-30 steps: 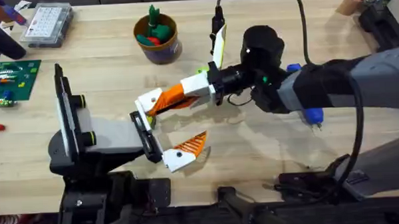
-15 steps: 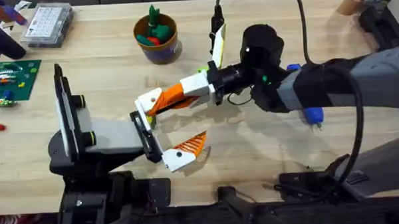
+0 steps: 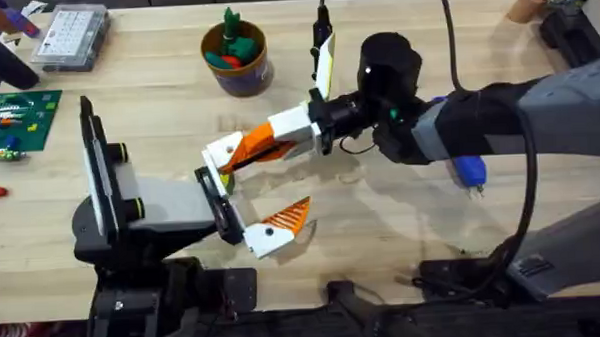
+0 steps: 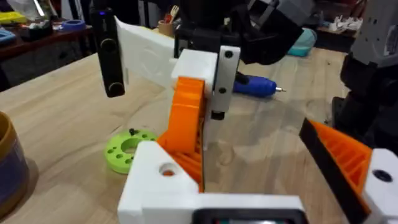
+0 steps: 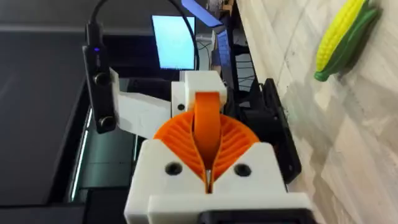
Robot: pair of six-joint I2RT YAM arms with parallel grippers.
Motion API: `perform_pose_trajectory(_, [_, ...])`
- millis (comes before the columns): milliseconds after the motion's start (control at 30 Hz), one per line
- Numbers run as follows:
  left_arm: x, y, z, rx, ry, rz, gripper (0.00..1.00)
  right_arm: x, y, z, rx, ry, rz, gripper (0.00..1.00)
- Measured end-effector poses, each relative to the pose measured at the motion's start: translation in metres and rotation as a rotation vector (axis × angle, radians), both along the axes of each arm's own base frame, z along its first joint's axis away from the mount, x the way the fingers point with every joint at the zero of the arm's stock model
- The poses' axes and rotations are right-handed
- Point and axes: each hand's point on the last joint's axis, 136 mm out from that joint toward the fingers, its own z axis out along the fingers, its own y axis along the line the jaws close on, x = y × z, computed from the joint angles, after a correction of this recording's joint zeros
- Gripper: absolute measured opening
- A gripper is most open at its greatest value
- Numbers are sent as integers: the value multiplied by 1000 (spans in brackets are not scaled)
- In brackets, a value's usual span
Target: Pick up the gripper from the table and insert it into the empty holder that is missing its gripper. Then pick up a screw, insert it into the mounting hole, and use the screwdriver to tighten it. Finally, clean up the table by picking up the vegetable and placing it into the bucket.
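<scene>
Now I am on the first step — my right gripper (image 3: 251,145) pinched shut on the gripper finger (image 3: 227,154), its white base at the holder (image 3: 216,191) — and next must press it home squarely; the left wrist view gives the screw hole (image 4: 166,169) plainly, overhead the arms' line-up.

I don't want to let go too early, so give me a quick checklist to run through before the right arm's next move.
1. Hold of the right gripper on the gripper: jaws shut on its orange tip, ok.
2. Gripper fully seated in the holder: its white base meets the black plate, depth cannot tell.
3. Screw located: cannot tell.
4. Screwdriver lying free on the table: ok.
5. Bucket upright, vegetable loose on the table: ok.
</scene>
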Motion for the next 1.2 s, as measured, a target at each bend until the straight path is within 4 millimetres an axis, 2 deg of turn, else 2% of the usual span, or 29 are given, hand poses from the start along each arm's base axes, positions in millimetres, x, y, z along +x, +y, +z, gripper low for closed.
perform_pose_trajectory(1200, [1, 1, 0, 1, -1, 9, 986, 3, 5, 0, -2, -7, -28, 18])
